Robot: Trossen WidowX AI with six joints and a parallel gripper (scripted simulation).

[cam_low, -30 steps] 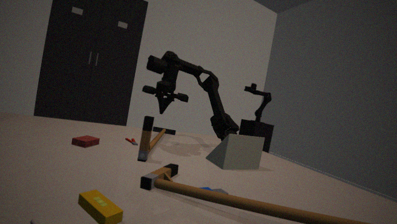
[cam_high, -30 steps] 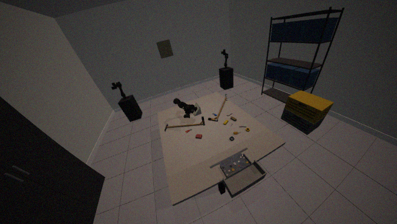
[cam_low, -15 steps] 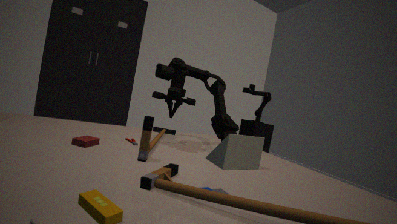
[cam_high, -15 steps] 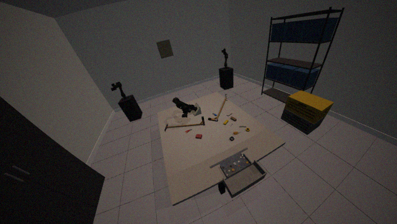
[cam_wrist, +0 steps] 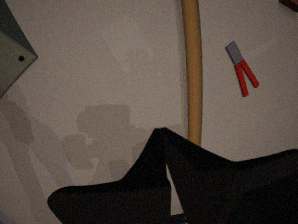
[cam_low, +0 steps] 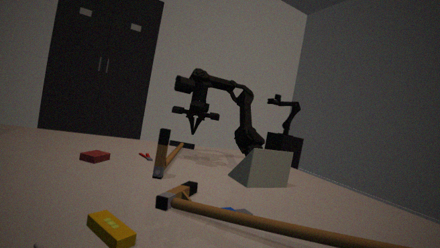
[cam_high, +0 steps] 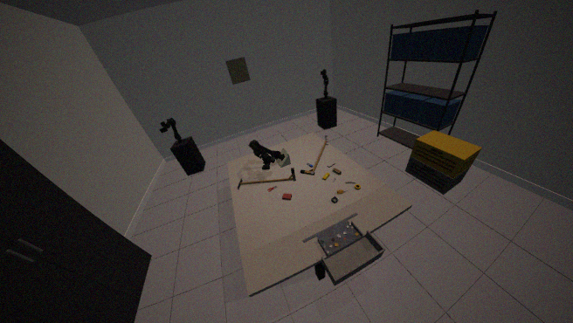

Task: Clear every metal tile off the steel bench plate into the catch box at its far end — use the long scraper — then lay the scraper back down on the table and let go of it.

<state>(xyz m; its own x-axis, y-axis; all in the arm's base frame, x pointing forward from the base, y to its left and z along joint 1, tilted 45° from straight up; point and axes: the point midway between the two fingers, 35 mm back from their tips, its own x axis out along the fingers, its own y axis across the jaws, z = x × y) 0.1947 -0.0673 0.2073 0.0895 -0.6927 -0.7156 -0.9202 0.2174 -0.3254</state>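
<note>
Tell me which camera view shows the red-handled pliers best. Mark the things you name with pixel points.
The wrist view: the pliers (cam_high: 272, 188) (cam_low: 146, 157) (cam_wrist: 241, 69) appear largest there, both handles and grey head whole. The exterior view shows them small and foreshortened; the top view, tiny.
</note>
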